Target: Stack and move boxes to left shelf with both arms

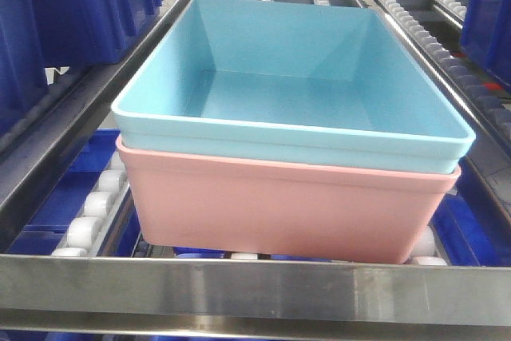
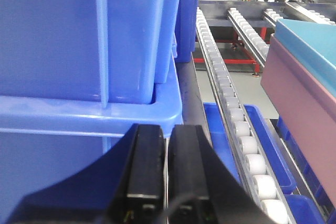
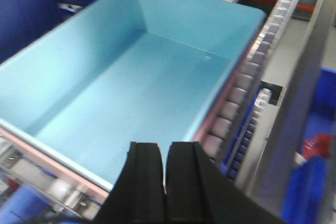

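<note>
The steel-framed roller rack (image 1: 239,281), with its flat metal front bar and rails of small white rollers, fills the front view, and both tubs already sit on it just behind the bar. Stacks of dark blue plastic crates (image 2: 79,51) stand to the left of the rack lane, close beside the left arm's camera.

The salmon pink matte plastic rectangular tub (image 1: 279,213) rests on the roller rails, and the light turquoise matte plastic rectangular tub (image 1: 295,77) is nested inside it, its banded rim seated on the pink rim. The stack looks level and empty inside.

The left gripper (image 2: 167,182) hangs beside the blue crates, well apart from the stack, its two black fingers pressed together with nothing between them. The right gripper (image 3: 165,182) hovers in front of the stack, off the near right corner of the turquoise tub, fingers likewise together and empty, touching neither tub.

Judging from this, stacking and placing are done, and the step in hand is the release and retreat. The next move calls for both arms to draw back clear of the rims and the front bar without nudging the stack, since the rollers would probably let it roll at a light touch.
</note>
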Tool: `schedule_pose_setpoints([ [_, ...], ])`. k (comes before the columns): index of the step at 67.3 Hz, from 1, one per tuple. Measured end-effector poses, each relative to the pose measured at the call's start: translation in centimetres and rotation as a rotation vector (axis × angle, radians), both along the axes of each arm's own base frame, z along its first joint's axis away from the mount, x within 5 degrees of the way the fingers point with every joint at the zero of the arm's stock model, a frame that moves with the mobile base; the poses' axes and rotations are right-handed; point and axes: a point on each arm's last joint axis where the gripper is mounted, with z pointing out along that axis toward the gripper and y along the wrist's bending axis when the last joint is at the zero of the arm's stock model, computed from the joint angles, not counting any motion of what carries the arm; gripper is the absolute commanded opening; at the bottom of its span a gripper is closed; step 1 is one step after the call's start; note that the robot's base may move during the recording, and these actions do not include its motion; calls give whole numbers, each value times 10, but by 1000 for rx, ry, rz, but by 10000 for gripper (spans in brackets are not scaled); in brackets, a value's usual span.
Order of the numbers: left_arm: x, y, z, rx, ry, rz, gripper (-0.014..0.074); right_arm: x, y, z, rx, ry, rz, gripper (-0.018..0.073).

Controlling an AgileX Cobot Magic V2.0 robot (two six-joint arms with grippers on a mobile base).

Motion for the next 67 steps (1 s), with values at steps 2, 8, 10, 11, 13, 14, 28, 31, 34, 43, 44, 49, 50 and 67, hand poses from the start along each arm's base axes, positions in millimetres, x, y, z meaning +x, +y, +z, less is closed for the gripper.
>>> schedule_pose_setpoints([
  [2,0,0,0,0,0,0,6,0,-4,-1,-6,11,-34,55],
  [8,0,0,0,0,0,0,6,-3,-18,-2,-5,22,-137,55],
  [10,0,0,0,0,0,0,6,-5,-23,-3,-13,15,-165,55],
  [11,0,0,0,0,0,0,6,-6,-25,-3,-13,11,-180,55],
  [13,0,0,0,0,0,0,6,-9,-29,-5,-9,-3,-209,55],
  [14,0,0,0,0,0,0,6,-11,-31,-5,-9,-11,-223,55],
  [28,0,0,0,0,0,0,6,-35,-54,-31,-8,-86,-437,55],
  [31,0,0,0,0,0,0,6,-39,-56,-39,-8,-97,-466,55],
  [34,0,0,0,0,0,0,6,-42,-58,-46,-9,-105,-486,55],
  [43,0,0,0,0,0,0,6,-48,-60,-67,-6,-119,-530,55],
  [44,0,0,0,0,0,0,6,-49,-60,-69,-6,-120,-532,55],
  [49,0,0,0,0,0,0,6,-50,-60,-77,7,-134,-533,55],
  [50,0,0,0,0,0,0,6,-50,-60,-78,11,-136,-532,55],
  [67,0,0,0,0,0,0,6,-49,-59,-79,77,-183,-522,55],
])
